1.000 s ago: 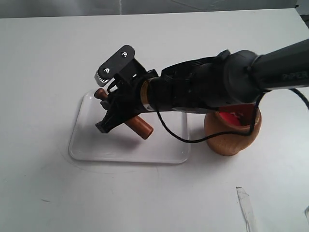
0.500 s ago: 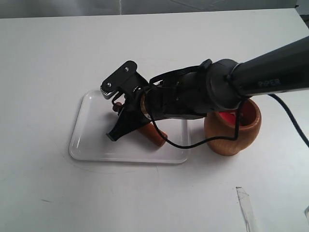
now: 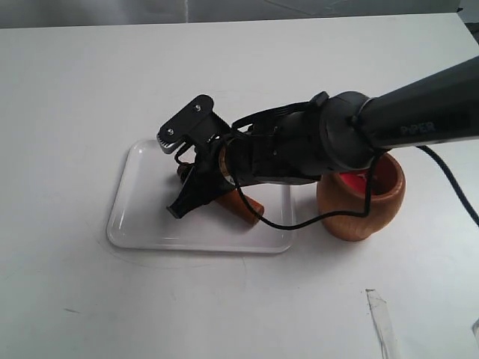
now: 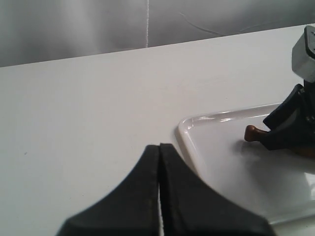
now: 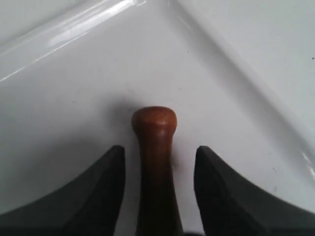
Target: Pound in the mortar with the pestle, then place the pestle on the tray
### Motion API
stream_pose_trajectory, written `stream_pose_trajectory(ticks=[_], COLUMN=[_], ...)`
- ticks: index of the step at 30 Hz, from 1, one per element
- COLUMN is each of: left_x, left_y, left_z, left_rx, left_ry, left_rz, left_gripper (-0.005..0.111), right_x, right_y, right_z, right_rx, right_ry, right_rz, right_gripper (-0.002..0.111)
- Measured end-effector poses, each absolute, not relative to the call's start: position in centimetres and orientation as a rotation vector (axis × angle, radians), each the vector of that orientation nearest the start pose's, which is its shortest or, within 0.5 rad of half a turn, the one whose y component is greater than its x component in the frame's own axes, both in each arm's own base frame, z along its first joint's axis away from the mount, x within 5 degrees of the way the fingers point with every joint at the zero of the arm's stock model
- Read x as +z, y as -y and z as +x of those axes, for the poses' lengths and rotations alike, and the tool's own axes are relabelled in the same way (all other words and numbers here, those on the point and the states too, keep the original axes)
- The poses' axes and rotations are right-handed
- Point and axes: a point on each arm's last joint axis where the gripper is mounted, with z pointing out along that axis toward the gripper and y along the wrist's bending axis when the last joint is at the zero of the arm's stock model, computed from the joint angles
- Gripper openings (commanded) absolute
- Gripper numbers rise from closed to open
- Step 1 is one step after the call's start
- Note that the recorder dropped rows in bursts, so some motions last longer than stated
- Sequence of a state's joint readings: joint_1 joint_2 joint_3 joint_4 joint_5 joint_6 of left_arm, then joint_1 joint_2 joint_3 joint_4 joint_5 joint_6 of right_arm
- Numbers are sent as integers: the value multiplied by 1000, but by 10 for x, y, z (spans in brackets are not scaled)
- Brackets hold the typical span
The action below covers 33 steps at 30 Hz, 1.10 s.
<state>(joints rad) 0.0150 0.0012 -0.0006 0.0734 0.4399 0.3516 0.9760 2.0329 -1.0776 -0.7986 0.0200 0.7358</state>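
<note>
Now your open right gripper (image 5: 158, 162) straddles the pestle (image 5: 153, 120), laid on the tray (image 3: 131, 224) (mortar (image 3: 359, 217) at three o'clock); lift clear.

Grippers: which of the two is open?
The right gripper: its fingers stand apart on either side of the handle of the pestle, above the tray. The left gripper is shut, fingers pressed together.
</note>
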Motion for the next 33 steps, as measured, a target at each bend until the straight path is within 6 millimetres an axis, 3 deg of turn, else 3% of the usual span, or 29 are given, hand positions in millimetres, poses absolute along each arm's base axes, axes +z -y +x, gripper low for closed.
stream_pose_trajectory(ticks=[4, 9, 14, 18, 21, 25, 33], left_x=[174, 174, 174, 174, 174, 174, 174], left_y=[-4, -4, -4, -4, -4, -4, -4], left_z=[51, 51, 51, 51, 51, 51, 51], left_rx=[320, 320, 320, 320, 320, 320, 320], left_ry=[-1901, -1901, -1901, -1901, -1901, -1901, -1901], left_rz=[367, 367, 367, 367, 367, 367, 367], left_gripper=[0, 0, 0, 0, 0, 0, 0], right_x=[149, 221, 295, 327, 335, 331, 303], right_y=[-327, -313, -281, -244, -214, -174, -112], right_z=[224, 219, 200, 175, 154, 128, 84], right_rx=[409, 428, 458, 471, 480, 489, 630], right_ry=[-2092, -1961, -1792, -1690, -1649, -1615, -1632], right_rz=[-1183, -1091, -1016, -987, -966, -944, -800], right_gripper=[35, 0, 0, 0, 0, 0, 0])
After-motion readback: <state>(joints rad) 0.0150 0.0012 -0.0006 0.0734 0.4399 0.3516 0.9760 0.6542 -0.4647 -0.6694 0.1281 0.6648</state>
